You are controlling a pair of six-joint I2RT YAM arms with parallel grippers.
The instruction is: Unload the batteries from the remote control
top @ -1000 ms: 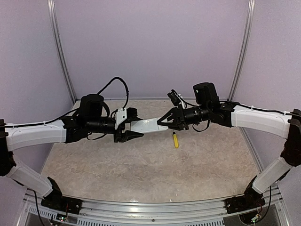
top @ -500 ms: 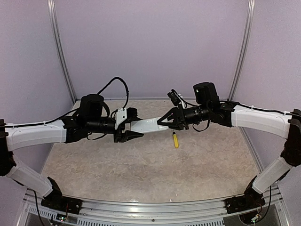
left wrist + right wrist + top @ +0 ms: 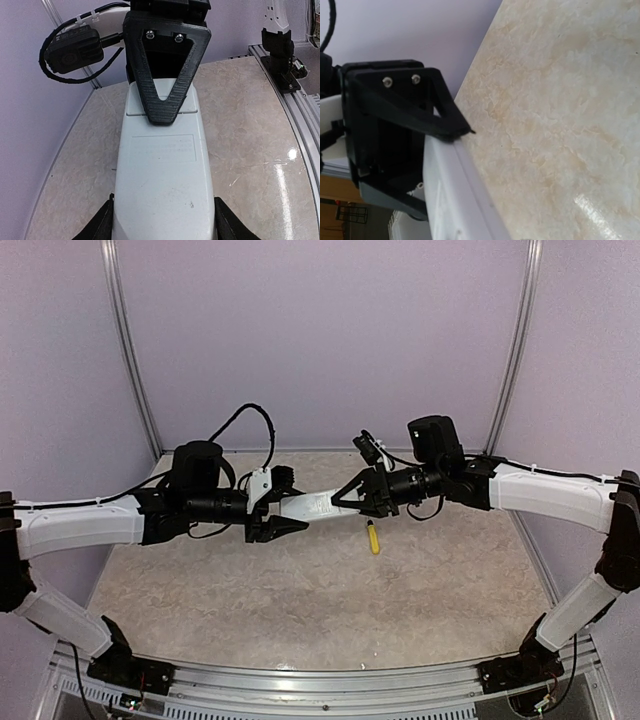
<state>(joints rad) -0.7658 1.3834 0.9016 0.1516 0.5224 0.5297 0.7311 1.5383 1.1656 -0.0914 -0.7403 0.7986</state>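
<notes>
The white remote control (image 3: pixel 308 506) hangs in the air between both arms, above the middle of the table. My left gripper (image 3: pixel 285 516) is shut on its near end, with a black jaw on each long side (image 3: pixel 162 226). My right gripper (image 3: pixel 346 502) is at the far end. One of its ribbed fingers (image 3: pixel 162 97) lies flat on the remote's back (image 3: pixel 162 185), its tip just past the cover seam. The other finger is hidden beneath. The right wrist view shows the remote's edge (image 3: pixel 451 197) running up to the left gripper's fingers (image 3: pixel 415 117). The batteries are hidden.
A yellow-handled screwdriver (image 3: pixel 373 537) lies on the marbled tabletop (image 3: pixel 300 600), just below and to the right of the right gripper. Purple walls close in the back and both sides. A metal rail (image 3: pixel 330 680) runs along the near edge.
The right gripper has shifted slightly left along the remote. The left arm and its grip look unchanged.
</notes>
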